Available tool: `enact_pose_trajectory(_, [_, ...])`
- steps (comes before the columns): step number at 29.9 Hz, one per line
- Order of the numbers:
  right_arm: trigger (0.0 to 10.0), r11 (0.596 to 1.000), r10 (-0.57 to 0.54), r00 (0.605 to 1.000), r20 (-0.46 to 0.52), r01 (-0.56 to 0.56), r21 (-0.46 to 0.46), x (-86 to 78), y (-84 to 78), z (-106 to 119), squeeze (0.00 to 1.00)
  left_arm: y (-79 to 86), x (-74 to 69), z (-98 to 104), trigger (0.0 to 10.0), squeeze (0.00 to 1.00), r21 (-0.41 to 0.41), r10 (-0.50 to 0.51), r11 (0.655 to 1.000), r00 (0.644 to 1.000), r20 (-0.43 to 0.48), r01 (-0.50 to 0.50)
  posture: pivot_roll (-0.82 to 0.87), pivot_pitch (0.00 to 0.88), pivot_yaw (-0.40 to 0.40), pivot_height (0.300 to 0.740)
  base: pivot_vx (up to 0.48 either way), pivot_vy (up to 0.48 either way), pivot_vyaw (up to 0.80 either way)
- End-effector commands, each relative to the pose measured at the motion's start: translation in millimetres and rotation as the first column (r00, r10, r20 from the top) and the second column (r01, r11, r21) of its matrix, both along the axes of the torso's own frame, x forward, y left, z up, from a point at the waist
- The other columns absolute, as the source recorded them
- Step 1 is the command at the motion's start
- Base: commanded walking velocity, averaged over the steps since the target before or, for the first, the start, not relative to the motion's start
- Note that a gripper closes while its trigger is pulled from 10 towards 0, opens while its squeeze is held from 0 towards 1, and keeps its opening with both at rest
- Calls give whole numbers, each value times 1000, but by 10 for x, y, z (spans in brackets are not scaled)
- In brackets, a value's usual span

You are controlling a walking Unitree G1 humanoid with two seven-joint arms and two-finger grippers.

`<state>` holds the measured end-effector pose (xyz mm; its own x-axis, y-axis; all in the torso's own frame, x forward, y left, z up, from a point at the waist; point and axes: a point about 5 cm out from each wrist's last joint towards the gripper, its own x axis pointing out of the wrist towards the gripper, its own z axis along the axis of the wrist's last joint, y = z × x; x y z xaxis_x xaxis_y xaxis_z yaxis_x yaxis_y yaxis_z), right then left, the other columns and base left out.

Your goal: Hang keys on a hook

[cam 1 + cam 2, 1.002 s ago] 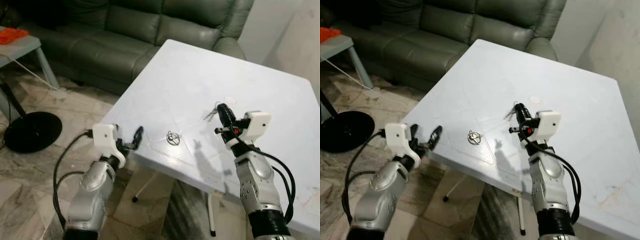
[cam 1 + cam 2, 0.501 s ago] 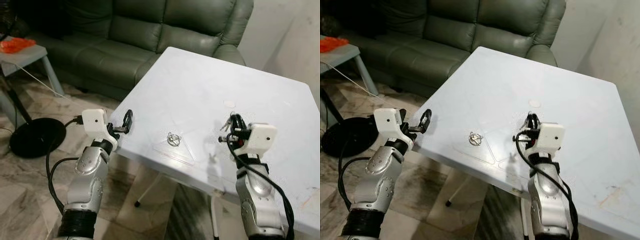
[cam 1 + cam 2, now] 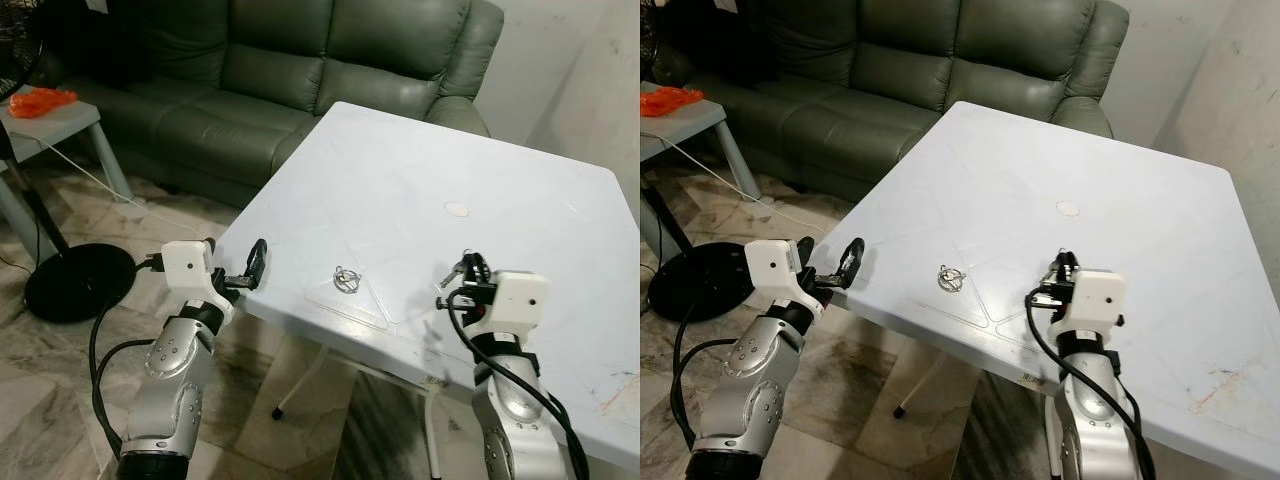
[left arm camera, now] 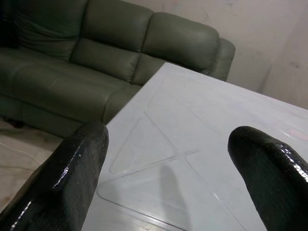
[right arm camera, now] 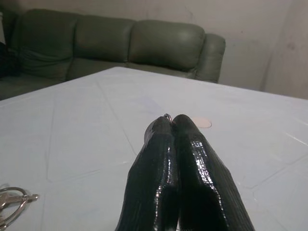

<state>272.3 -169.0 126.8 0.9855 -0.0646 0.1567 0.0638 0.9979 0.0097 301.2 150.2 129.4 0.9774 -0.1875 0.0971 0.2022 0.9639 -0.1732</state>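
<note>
right end effector (image 3: pixel 466 270): pinched shut on keys (image 3: pixel 452 272), lower right, above table (image 3: pixel 400 170) | left end effector (image 3: pixel 254 264): spread wide, holding nothing, at table's corner

The square white plastic table (image 3: pixel 400 190) is smooth and faintly sheeny, with shallow moulded lines in its top; the small bright metal key ring (image 3: pixel 346 278) on it glints; the dark green sofa (image 3: pixel 300 60) looks like leather, softly glossy and creased at the cushions; the long black fingers (image 5: pixel 192 163) of the right gripper (image 5: pixel 168 120) are shiny and slightly pebbled, like rubber or coated plastic; the silver forearm (image 3: pixel 170 370) has a brushed metal look; the floor (image 3: pixel 60 400) is polished veined stone.
</note>
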Motion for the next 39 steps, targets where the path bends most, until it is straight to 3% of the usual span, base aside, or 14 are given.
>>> enact_pose_trajectory(1, [10000, 1000, -6, 1000, -29, 7, 12, 65, -25, 6, 0, 38, 55, 60, 10000, 0, 10, 21, 1000, 1000, 20, -21, 41, 10, -84, 740, 0, 0, -800])
enact_pose_trajectory(6, [10000, 1000, -15, 1000, -25, 15, -20, 137, -57, 55, 0, 84, 113, 87, 10000, 0, 19, 35, 999, 999, 24, -35, 43, 2, -87, 740, 0, 0, -800])
enact_pose_trajectory(17, [10000, 998, 21, 999, -29, -22, -66, 211, -26, 72, 0, -65, 260, 132, 10000, 0, 60, -32, 998, 998, 45, 29, 38, 0, -92, 740, 0, -44, -800])
enact_pose_trajectory(21, [10000, 998, 23, 999, -29, -25, -65, 205, -10, 62, 0, -99, 257, 133, 10000, 0, 54, -37, 998, 998, 55, 34, 36, 0, -87, 740, 0, -480, -800])
enact_pose_trajectory(23, [10000, 997, 28, 999, -34, -31, -67, 203, 8, 47, 0, -114, 253, 137, 10000, 0, -1, -41, 999, 997, 60, 41, 37, 0, -86, 740, 0, 0, -800])
enact_pose_trajectory(39, [10000, 994, 56, 998, -42, -59, -91, 191, 41, 18, 0, -67, 242, 59, 10000, 0, 26, 24, 999, 999, 29, -25, 41, 0, -94, 740, 0, 0, -800])
